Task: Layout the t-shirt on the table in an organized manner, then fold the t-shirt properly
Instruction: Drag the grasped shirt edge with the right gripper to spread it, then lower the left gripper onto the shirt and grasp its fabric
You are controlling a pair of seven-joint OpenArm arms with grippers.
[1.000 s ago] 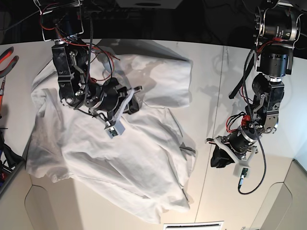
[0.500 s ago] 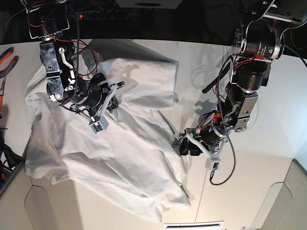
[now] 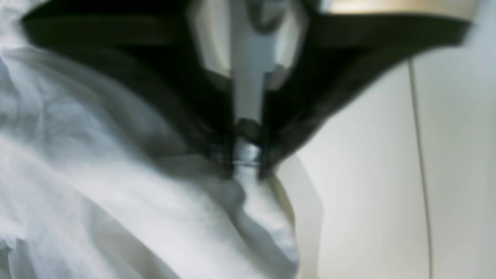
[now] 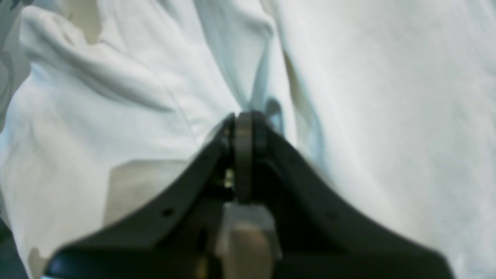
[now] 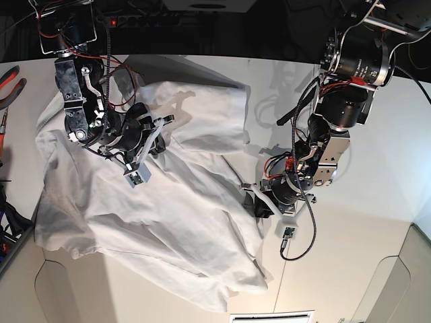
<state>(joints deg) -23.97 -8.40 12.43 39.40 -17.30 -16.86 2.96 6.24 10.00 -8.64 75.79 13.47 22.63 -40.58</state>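
Shirt work has barely begun: the t-shirt (image 5: pixel 155 202) lies rumpled across the table (image 5: pixel 377 222), frame left. Left gripper (image 5: pixel 256 203) pinches its right edge; right gripper (image 5: pixel 153 138) is clamped upper left. Folding remains.

Wide, flat, matte white table (image 5: pixel 377 202) with a thin dark seam line (image 5: pixel 286 249) crossing it and cut-out corners along the near edge. Directly on it, a large, plain white, wrinkly cotton t-shirt (image 5: pixel 168 215), bunched and spread unevenly over the half under the right gripper (image 5: pixel 156 139), with folds heaped beneath that tool. Shirt's loose edge reaching up to the left gripper (image 5: pixel 259 205), just short of the seam. Beyond the left gripper, bare white surface. At the far edge past the right arm, red-handled pliers (image 5: pixel 10 84).
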